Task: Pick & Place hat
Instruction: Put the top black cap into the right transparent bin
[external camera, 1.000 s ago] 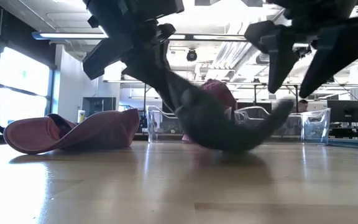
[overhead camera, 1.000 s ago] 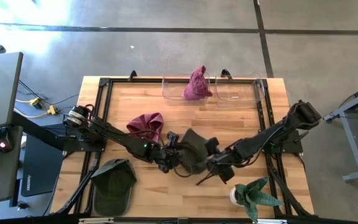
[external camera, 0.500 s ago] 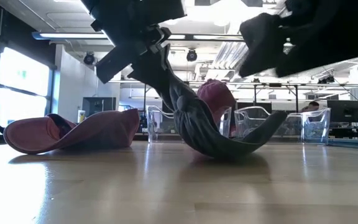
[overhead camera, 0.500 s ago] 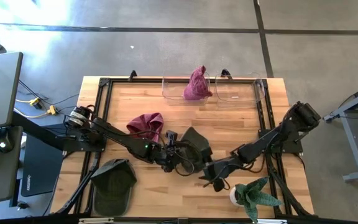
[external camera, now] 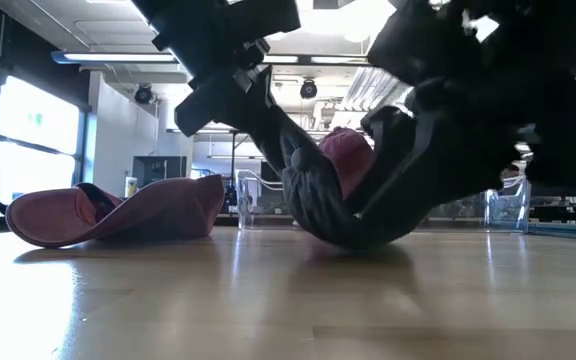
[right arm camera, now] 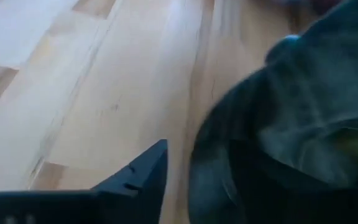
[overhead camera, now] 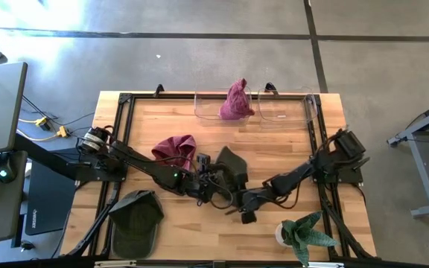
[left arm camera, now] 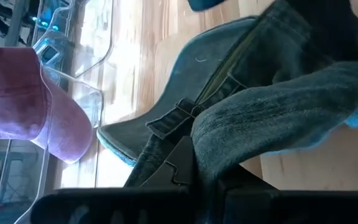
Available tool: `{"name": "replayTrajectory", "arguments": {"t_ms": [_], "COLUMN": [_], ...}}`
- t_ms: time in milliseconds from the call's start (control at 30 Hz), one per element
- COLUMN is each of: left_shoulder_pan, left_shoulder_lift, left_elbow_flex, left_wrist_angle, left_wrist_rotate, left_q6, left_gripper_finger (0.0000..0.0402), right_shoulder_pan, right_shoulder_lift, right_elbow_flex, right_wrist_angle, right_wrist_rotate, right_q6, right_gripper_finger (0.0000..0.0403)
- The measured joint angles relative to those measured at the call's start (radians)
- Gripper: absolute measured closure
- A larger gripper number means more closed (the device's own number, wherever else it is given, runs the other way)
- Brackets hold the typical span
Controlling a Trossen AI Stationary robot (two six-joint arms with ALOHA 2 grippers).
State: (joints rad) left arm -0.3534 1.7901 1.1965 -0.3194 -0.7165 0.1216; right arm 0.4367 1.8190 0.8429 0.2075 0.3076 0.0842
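Note:
A dark grey-green hat (overhead camera: 230, 165) lies mid-table, its underside on the wood (external camera: 353, 238). My left gripper (overhead camera: 208, 181) reaches in from the left and is shut on it. My right gripper (overhead camera: 243, 210) stands open at the hat's near right side, low over the table. In the right wrist view one finger (right arm camera: 138, 177) shows beside the hat's edge (right arm camera: 229, 143); the other shows dark in front of the hat. I cannot tell whether it touches. My left gripper pinches a bunched fold of the hat's cloth (left arm camera: 229, 134) at the hat's left end, coming slanting down from the table's left. The hat hangs from the fingers (external camera: 268, 125) and curves down onto the table.
A maroon hat (overhead camera: 176, 149) lies left of the held one, and an olive hat (overhead camera: 136, 216) sits at the near left corner. Two clear bins (overhead camera: 274, 112) stand at the far edge, a maroon hat (overhead camera: 235, 100) in the left one. A potted plant (overhead camera: 304, 234) is near right.
My right gripper drew back toward the near edge, then came left and down against the hat's near right side. My left gripper shifted slightly toward the far edge, still shut. The hat, spread flatter a second ago, is drawn left and bunched, its free end raised.

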Motion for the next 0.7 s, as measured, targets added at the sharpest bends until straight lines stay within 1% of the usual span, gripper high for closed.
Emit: {"name": "replayTrajectory", "arguments": {"t_ms": [167, 333, 433, 467, 533, 700], "left_shoulder_pan": [0.0, -0.001, -0.011, -0.016, -0.021, -0.02], "left_shoulder_lift": [0.0, 0.0, 0.0, 0.0, 0.0, -0.001], "left_elbow_flex": [0.0, 0.001, 0.001, 0.001, 0.002, 0.002], "left_wrist_angle": [-0.025, -0.087, -0.094, -0.085, -0.068, -0.015], "left_wrist_rotate": [0.0, 0.009, 0.053, 0.08, 0.13, 0.165], "left_q6": [-0.003, -0.025, -0.016, -0.005, 0.019, 0.054], "left_gripper_finger": [0.0401, 0.0401, 0.0401, 0.0401, 0.0401, 0.0401], "right_shoulder_pan": [-0.026, -0.034, -0.033, -0.033, -0.032, -0.032], "right_shoulder_lift": [0.008, -0.007, -0.043, -0.06, -0.101, -0.223], "right_elbow_flex": [0.001, 0.008, 0.008, 0.005, 0.002, -0.002], "right_wrist_angle": [-0.104, -0.27, -0.391, -0.418, -0.453, -0.48], "right_wrist_rotate": [-0.008, -0.086, -0.138, -0.145, -0.144, -0.129], "right_q6": [-0.041, -0.075, -0.085, -0.085, -0.085, -0.114], "right_gripper_finger": [0.0299, 0.0358, 0.0393, 0.0397, 0.039, 0.0349]}}
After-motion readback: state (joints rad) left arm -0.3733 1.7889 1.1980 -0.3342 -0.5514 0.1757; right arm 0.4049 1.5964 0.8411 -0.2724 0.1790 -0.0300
